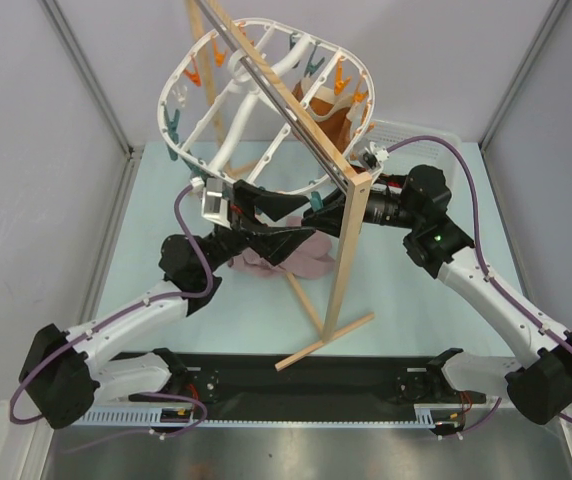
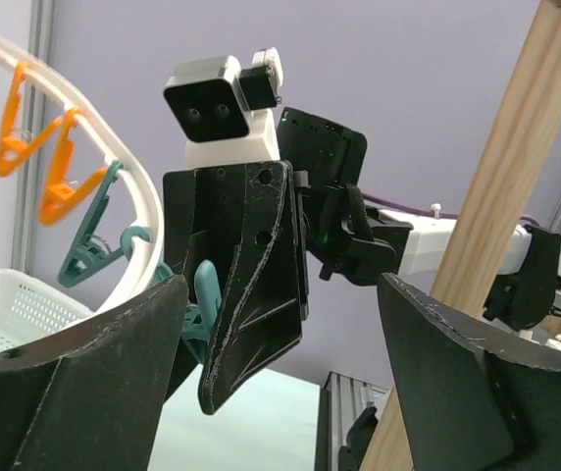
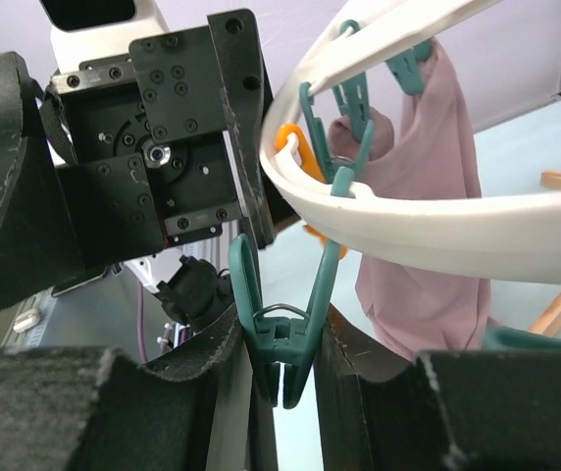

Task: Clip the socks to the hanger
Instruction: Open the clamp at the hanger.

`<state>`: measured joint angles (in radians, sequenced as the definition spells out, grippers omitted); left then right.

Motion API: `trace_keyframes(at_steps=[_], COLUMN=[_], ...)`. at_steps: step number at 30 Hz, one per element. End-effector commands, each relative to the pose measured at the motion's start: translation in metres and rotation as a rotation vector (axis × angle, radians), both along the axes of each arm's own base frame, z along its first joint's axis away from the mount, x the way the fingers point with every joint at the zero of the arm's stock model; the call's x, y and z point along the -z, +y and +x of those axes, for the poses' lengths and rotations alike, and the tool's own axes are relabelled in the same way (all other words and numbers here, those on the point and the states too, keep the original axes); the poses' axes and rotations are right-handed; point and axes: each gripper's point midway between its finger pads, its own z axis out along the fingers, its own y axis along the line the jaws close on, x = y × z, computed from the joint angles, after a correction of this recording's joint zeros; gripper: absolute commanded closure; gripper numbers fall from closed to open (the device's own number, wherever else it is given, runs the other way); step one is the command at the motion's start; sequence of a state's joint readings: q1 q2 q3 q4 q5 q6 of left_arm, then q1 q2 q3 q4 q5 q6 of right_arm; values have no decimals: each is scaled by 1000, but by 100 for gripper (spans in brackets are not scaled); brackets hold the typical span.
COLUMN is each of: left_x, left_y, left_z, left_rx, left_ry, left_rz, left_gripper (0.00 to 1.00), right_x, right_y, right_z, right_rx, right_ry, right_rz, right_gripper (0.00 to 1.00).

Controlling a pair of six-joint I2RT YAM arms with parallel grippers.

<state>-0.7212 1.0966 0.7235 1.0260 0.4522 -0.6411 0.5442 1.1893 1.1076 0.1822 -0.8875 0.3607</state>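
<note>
The white oval hanger (image 1: 266, 90) hangs tilted from the wooden stand, ringed with orange and teal clips. My right gripper (image 1: 318, 205) is below its near rim. In the right wrist view the gripper (image 3: 285, 343) is shut on the handles of a teal clip (image 3: 285, 314) hanging from the rim (image 3: 428, 231). My left gripper (image 1: 301, 222) is just left of it, open and empty, with its jaws wide apart (image 2: 285, 294). The right gripper's finger (image 2: 251, 285) and the teal clip (image 2: 205, 294) show between them. No checked socks are visible in any view.
A mauve-pink cloth (image 3: 428, 196) hangs from a clip on the hanger and shows under the grippers (image 1: 291, 262). An orange garment (image 1: 331, 125) hangs on the far side. The stand's post (image 1: 351, 250) and foot (image 1: 321, 340) are between the arms. There is a white basket (image 2: 6, 309).
</note>
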Motion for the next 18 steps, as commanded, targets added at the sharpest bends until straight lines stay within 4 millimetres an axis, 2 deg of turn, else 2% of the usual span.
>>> trace_keyframes(at_steps=[1,7,15,18], left_x=[-7,-2,-8,-2], left_y=[-3,-8,-9,-11], left_z=[15,29,28,33], left_rx=[-18,-9,-3,-37], left_ry=[36,173,290,332], left_rz=[-41,-69,-93,-55], left_gripper=[14,19,21,26], right_x=[-26,-29,-30,-30], right_y=[0,0,1,0], right_z=[-22,-23,-23,-23], right_rx=[-86,-92,-98,-93], right_ry=[-85,-84,-78,-77], right_rz=[34,46,54,52], right_gripper=[86,86,87,87])
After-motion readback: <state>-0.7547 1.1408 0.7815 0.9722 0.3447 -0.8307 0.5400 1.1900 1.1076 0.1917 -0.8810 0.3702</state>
